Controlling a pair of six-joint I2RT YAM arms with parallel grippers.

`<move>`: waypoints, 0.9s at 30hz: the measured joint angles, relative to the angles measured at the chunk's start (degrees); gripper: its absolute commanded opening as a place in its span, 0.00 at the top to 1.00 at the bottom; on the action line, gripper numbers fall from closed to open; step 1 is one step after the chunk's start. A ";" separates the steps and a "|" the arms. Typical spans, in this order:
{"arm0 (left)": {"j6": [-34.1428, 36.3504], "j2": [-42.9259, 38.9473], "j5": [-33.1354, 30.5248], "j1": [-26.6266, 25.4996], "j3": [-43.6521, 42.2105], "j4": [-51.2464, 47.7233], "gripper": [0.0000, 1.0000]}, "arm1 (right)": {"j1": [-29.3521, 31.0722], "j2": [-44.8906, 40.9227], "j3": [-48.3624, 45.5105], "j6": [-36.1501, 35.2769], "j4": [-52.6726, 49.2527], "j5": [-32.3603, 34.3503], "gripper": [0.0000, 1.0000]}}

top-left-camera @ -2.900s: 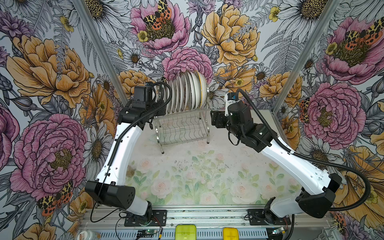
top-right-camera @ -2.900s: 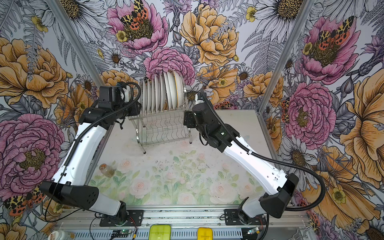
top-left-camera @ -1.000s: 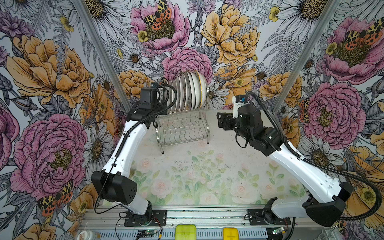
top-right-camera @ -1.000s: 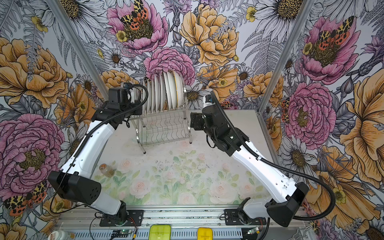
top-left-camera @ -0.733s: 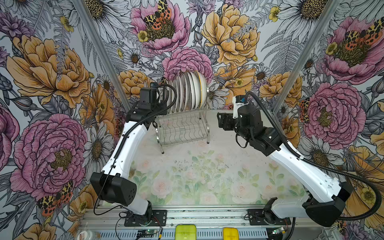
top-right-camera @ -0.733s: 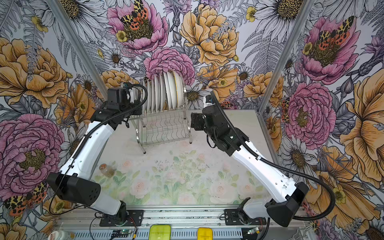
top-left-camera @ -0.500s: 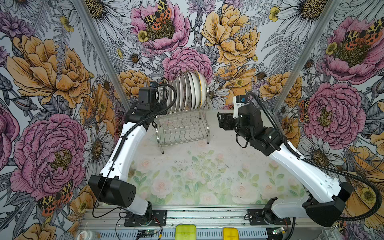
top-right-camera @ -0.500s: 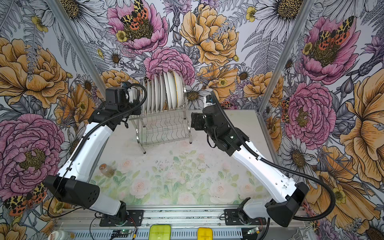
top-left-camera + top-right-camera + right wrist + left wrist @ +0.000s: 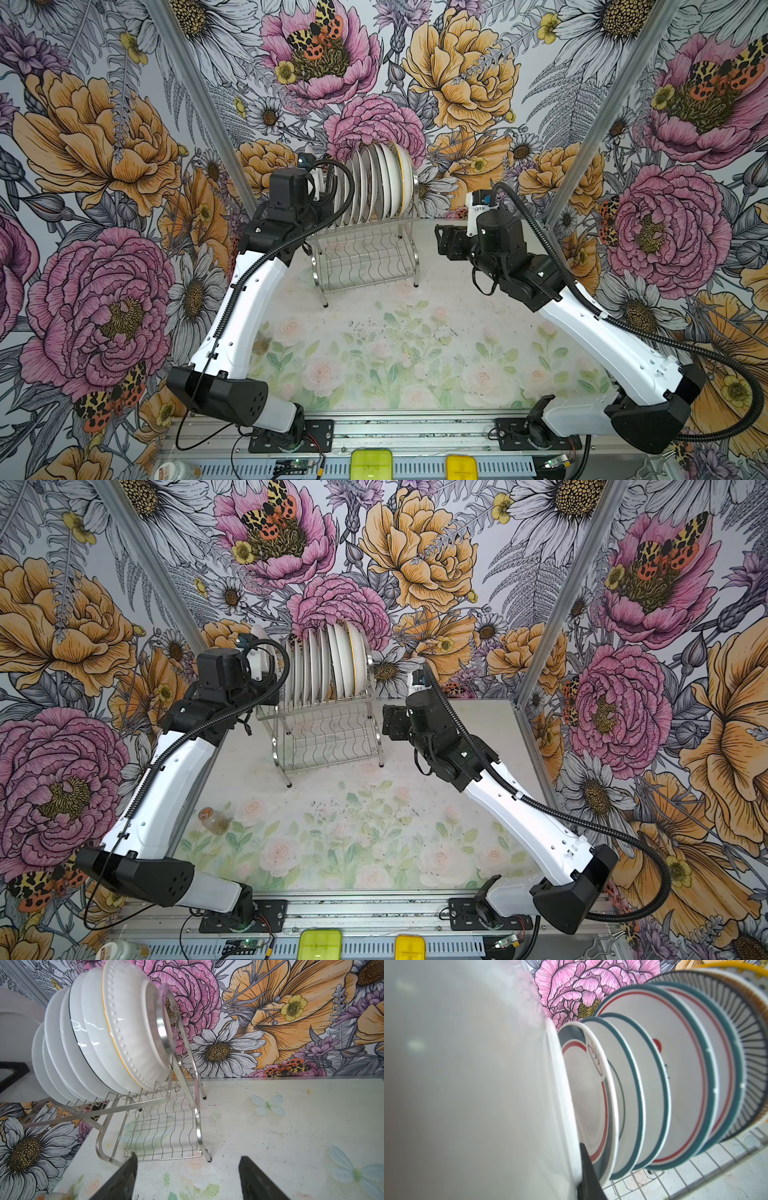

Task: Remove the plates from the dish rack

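The steel dish rack (image 9: 365, 257) (image 9: 328, 733) stands at the back of the table with several plates (image 9: 378, 183) (image 9: 328, 663) upright in its upper tier. My left gripper (image 9: 320, 189) (image 9: 577, 1167) is at the rack's left end, shut on the rim of the end plate (image 9: 259, 654) (image 9: 477, 1084), a plain white one. In the left wrist view only one black finger (image 9: 588, 1176) shows, the other being hidden behind the plate. My right gripper (image 9: 442, 241) (image 9: 187, 1167) hangs open and empty to the right of the rack, level with its upper tier.
Only the table's printed pattern shows under the rack's lower shelf. A small jar (image 9: 212, 820) stands on the table by the left arm. The floral walls close in behind and beside the rack. The table front (image 9: 395, 353) lies between both arms.
The left gripper has risen slightly with the end plate in its grip. The right arm drew back to the right of the rack earlier and has stayed still over the last second.
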 measured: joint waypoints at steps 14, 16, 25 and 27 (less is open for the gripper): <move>4.66 -8.41 -9.20 -16.28 1.68 0.09 1.00 | -1.68 -7.34 -3.34 0.28 0.33 1.90 0.19; 5.40 -9.66 -11.13 -19.82 0.48 0.11 1.00 | -2.32 -9.55 -4.81 0.68 0.44 2.45 0.19; 6.60 -12.26 -18.93 -33.00 -8.57 0.00 1.00 | -6.58 -18.40 -11.72 3.74 0.61 3.72 0.18; 6.56 -12.22 -19.93 -35.06 -10.27 -0.11 1.00 | -7.78 -18.84 -12.55 4.42 0.63 2.95 0.17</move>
